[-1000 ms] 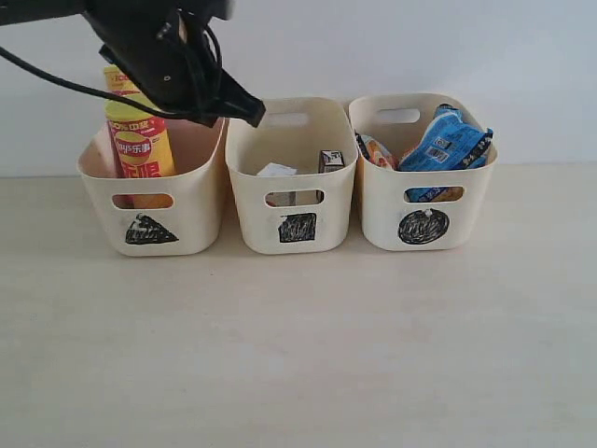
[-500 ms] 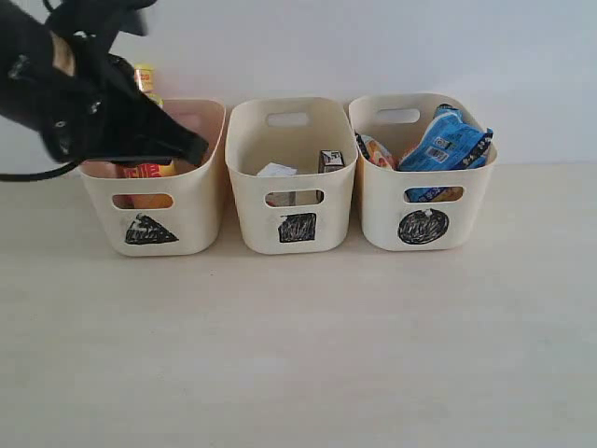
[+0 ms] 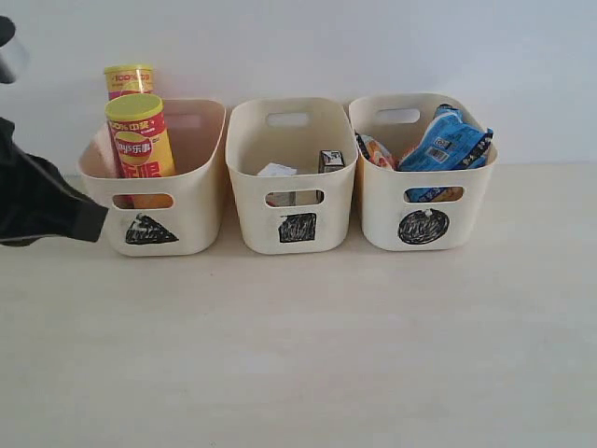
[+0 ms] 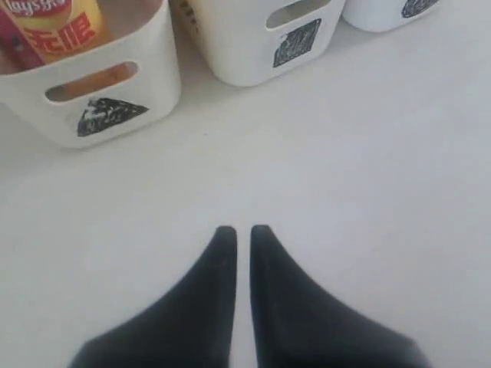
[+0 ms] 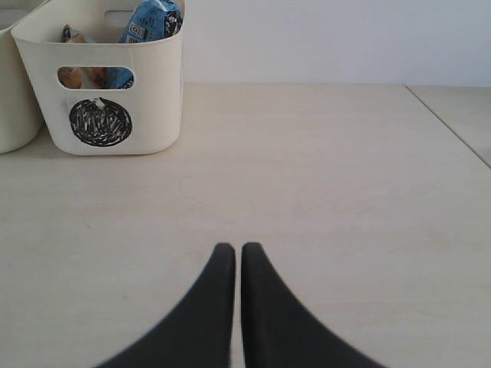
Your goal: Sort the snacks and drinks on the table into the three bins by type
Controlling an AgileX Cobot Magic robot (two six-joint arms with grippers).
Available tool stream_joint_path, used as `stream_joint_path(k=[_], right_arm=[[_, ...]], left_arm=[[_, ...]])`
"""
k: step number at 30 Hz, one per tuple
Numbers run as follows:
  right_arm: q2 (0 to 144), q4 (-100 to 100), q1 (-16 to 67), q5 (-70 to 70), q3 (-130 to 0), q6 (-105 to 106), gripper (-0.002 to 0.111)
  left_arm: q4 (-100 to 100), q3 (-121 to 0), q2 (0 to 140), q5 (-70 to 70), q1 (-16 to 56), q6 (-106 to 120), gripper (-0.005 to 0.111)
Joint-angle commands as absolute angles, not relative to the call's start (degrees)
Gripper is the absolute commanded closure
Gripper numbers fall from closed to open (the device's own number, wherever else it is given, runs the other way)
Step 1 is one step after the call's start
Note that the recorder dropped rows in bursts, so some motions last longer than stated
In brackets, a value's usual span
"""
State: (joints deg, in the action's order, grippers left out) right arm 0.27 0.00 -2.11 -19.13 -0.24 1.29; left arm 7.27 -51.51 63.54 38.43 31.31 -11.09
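Note:
Three cream bins stand in a row on the table [image 3: 298,355]. The triangle bin [image 3: 191,205] holds the upright yellow Lay's tube [image 3: 138,140], with a second tube [image 3: 129,79] behind it. In the square bin [image 3: 247,187] sit a pale carton [image 3: 276,171] and a small dark carton [image 3: 330,160]. A blue packet [image 3: 452,142] and an orange-white packet [image 3: 375,149] fill the circle bin [image 3: 378,201]. My left gripper [image 4: 242,230] is shut and empty, high over the table in front of the triangle bin [image 4: 146,77]. The right gripper [image 5: 237,247] is also shut and empty, well short of the circle bin [image 5: 153,92].
The left arm [image 3: 42,201] comes in at the exterior view's left edge, beside the triangle bin. A white wall runs behind the bins. In the right wrist view a seam or table edge [image 5: 453,130] runs along the far right.
The left arm has moved back from the triangle bin and leftward to the frame's edge, uncovering both tubes. Bins and contents have stayed put.

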Motion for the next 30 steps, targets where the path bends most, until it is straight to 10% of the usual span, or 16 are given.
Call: stream_joint_path(k=[1,30], right_arm=[[0.00,-0.54,-2.26,-18.94,0.00,1.42,0.108],[0.00,-0.54,-2.26,-18.94,0.00,1.42,0.108]], left_arm=[[5.37,-50.22,62.23,38.76,31.30,-12.29,0.103],[6.45,-12.09,27.13,2.36,21.00,-5.07,0.103]])
